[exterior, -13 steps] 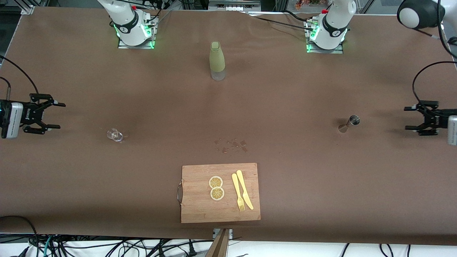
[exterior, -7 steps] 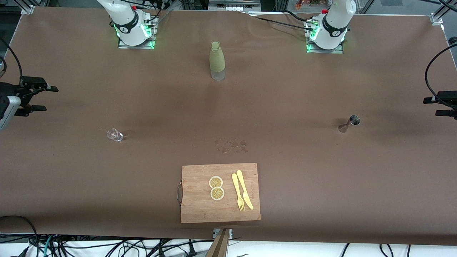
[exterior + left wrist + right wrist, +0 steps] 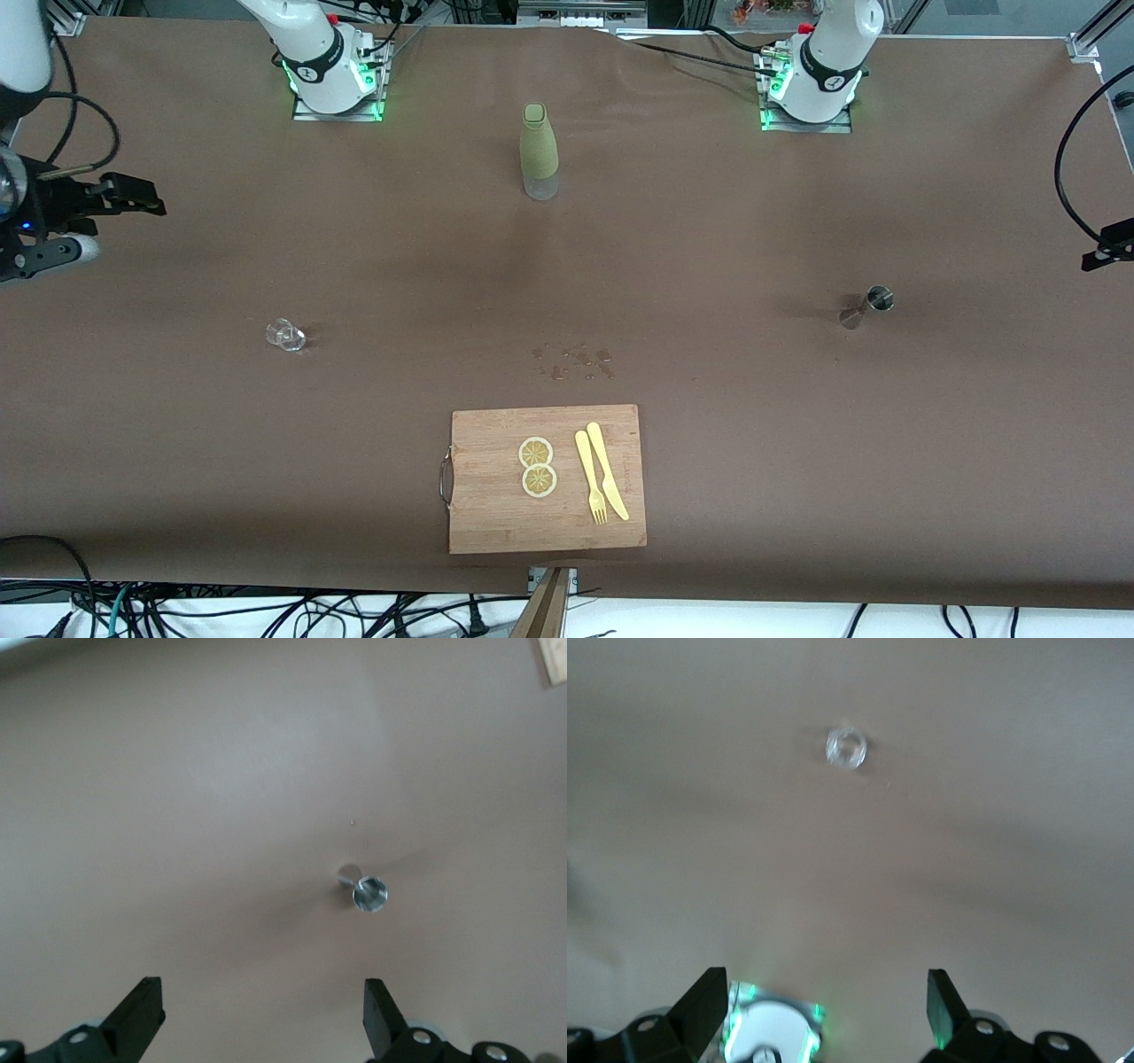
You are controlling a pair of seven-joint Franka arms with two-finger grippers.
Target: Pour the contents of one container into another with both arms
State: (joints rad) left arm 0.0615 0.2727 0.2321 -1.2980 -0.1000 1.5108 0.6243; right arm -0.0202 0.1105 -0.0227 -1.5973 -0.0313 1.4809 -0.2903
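A small clear glass [image 3: 285, 335] stands on the brown table toward the right arm's end; the right wrist view shows it from above as the glass [image 3: 846, 748]. A steel jigger [image 3: 868, 306] stands toward the left arm's end and appears as the jigger [image 3: 365, 890] in the left wrist view. My right gripper [image 3: 120, 217] hangs open and empty over the table's end, apart from the glass. My left gripper [image 3: 1100, 246] is at the frame's edge over its end of the table, open and empty [image 3: 261, 1005]. The right gripper [image 3: 824, 997] has wide-spread fingers.
A green-sleeved bottle [image 3: 539, 152] stands midway between the arm bases. A wooden cutting board [image 3: 496, 523] near the front edge carries two lemon slices [image 3: 537, 467], a yellow fork and a knife [image 3: 607, 470]. Wet drops [image 3: 574, 361] lie just above the board.
Both grippers have drawn back from the glass and jigger toward the table's ends and risen. The left gripper has slid almost out of the front view. Nothing on the table moved.
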